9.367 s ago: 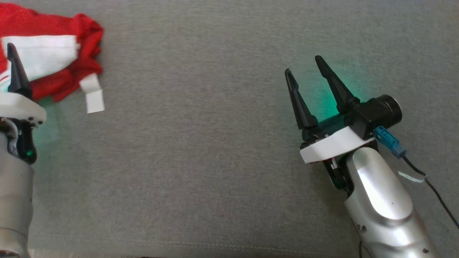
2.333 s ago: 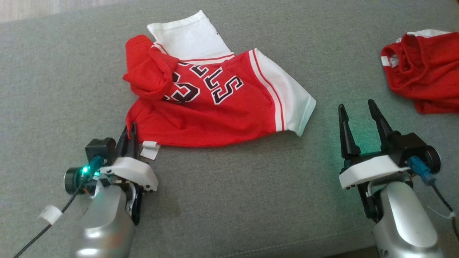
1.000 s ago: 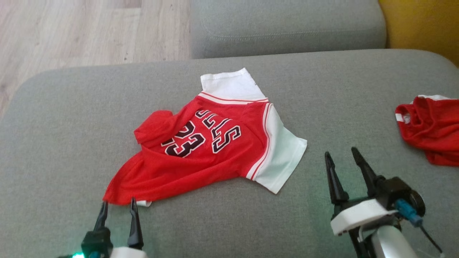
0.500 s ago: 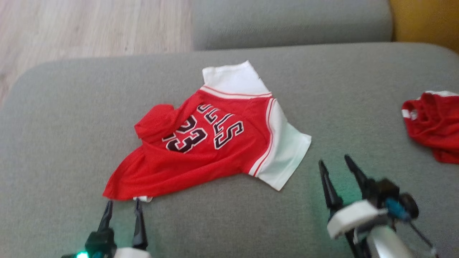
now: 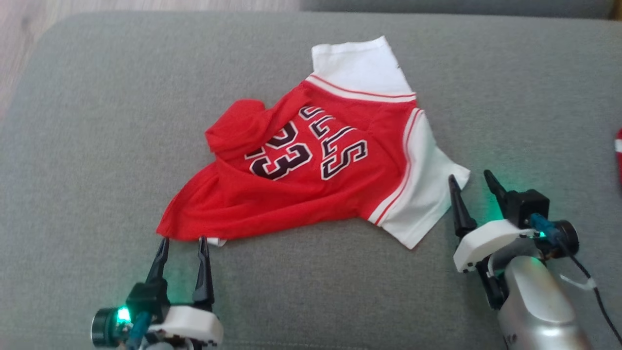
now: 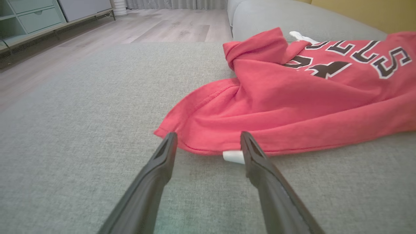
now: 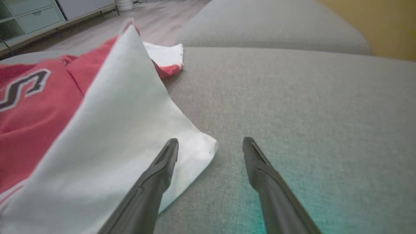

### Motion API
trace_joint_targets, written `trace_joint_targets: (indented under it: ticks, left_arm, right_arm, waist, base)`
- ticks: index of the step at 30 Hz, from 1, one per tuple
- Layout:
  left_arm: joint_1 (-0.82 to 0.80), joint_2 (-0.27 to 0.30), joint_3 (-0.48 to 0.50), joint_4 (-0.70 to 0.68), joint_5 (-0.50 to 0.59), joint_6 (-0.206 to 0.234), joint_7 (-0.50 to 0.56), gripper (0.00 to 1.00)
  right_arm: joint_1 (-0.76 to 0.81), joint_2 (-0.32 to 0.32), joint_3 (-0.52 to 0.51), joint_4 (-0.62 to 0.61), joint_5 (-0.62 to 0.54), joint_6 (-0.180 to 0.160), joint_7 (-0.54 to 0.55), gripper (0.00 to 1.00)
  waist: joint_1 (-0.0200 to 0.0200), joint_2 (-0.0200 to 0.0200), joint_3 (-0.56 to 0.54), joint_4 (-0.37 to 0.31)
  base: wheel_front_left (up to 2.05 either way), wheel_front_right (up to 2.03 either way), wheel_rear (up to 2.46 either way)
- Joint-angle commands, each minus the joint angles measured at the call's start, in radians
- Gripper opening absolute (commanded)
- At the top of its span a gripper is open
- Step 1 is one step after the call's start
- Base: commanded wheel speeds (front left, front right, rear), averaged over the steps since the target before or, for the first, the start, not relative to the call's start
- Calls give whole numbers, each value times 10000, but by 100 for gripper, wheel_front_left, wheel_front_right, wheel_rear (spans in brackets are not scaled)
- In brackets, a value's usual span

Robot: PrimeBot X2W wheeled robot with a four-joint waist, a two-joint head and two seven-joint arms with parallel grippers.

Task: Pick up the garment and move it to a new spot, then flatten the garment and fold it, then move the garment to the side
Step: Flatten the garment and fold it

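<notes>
Head camera has tilted down over the last half second, so the whole frame shifted. Measured against the cloth, the right hand (image 5: pixel 470 176) has closed in: one finger now crosses the white sleeve (image 5: pixel 427 194) corner, where it was clear before.

Left to right:
- wood floor (image 5: pixel 19 19) at the far upper corner, grey sofa cushion (image 5: pixel 97 146) under everything.
- left hand (image 5: pixel 183 239): jaws wide, holding nothing, tips right at the near hem corner. In the left wrist view the left hand (image 6: pixel 208 135) straddles the hem edge, with a white tag (image 6: pixel 232 156) poking out just inside one finger.
- garment (image 5: pixel 311 194): red jersey, "23" and lettering face up, lying mid-cushion, mostly flat. One red corner is folded over at its upper left; one white sleeve points to the far side, the other toward the right hand.
- right hand: jaws wide, empty. Right wrist view shows one finger over the sleeve (image 7: pixel 123 130) corner, the other over bare cushion.
- second red garment (image 5: pixel 619 155): a sliver at the right edge, well apart.
</notes>
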Motion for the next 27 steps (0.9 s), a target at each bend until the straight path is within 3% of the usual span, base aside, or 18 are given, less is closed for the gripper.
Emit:
trace_joint_targets:
  ticks: [1, 5, 19, 20, 21, 22, 23, 24, 27]
  left_arm:
    - [-536, 107, 235, -274, -71, -11, -53, 100]
    - [-696, 107, 204, -289, -116, -18, -53, 100]
    - [-987, 107, 29, -392, -281, -26, -53, 100]
    - [-1007, 107, 10, -393, -295, -29, -53, 100]
    - [-1027, 107, -9, -389, -312, -32, -53, 100]
    - [-1050, 107, -29, -384, -331, -39, -53, 100]
    - [-1073, 107, -41, -379, -355, -44, -53, 100]
    - [-1091, 107, -47, -368, -377, -44, -53, 100]
    - [-1108, 107, -15, -368, -409, -42, -53, 100]
  right_arm:
    - [-468, -14, 43, 23, -38, 65, -65, 100]
    - [-574, -14, 36, 437, 157, 65, -65, 100]
    - [-468, -14, 1710, 831, 1439, 65, -65, 97]
    - [-474, -14, 1838, 893, 1537, 65, -65, 89]
    - [-475, -14, 1941, 970, 1642, 65, -65, 71]
    - [-473, -14, 2059, 1032, 1776, 65, -65, 47]
    - [-473, -14, 2122, 1125, 1881, 65, -65, 31]
    - [-479, -14, 2143, 1219, 1962, 65, -65, 0]
    - [-560, -14, 1928, 1405, 2036, 65, -65, 0]
  waist:
    - [-2, 0, 285, 196]
    - [-2, 0, 484, 311]
    - [-2, 0, 759, 502]
    - [-2, 0, 769, 512]
    - [-2, 0, 775, 525]
    - [-2, 0, 782, 541]
    - [-2, 0, 785, 550]
    - [-2, 0, 782, 553]
    - [-2, 0, 731, 488]
  base:
    - [0, 0, 0]
    - [0, 0, 0]
    - [0, 0, 0]
    - [0, 0, 0]
    - [0, 0, 0]
    - [0, 0, 0]
    - [0, 0, 0]
    - [0, 0, 0]
    - [0, 0, 0]
